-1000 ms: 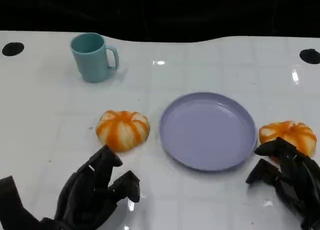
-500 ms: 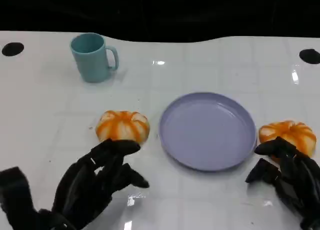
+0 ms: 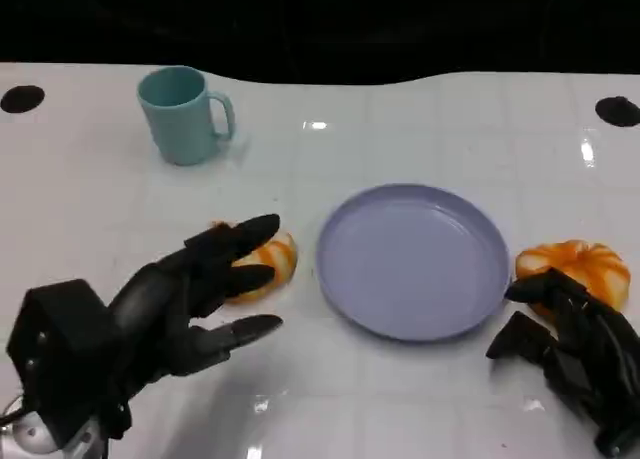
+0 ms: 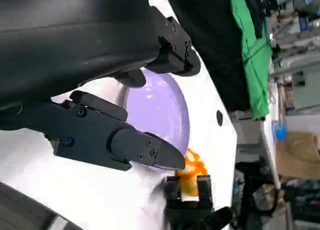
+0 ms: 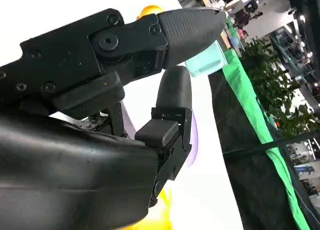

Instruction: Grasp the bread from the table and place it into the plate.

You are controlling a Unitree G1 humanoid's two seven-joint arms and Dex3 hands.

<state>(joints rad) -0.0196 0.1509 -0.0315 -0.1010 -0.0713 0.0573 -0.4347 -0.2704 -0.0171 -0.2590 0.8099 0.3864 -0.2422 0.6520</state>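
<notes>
Left hand [image 3: 190, 294] has reached, fingers spread, over bread [image 3: 268, 262]; plate [image 3: 413, 260] lies bare.

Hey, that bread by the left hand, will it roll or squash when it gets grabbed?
The bread looks domed and sits flat, so it probably won't roll. Its lobed, bun-like shape suggests that it is light and may dent under a hard squeeze. The table looks glossy, so a push from the left hand may slide it toward the plate.

The left hand [image 3: 190, 294] covers the left bread [image 3: 268, 262] from seven o'clock. The right hand [image 3: 575, 354] overlaps the right bread [image 3: 575, 264] and is cut off at five o'clock.
</notes>
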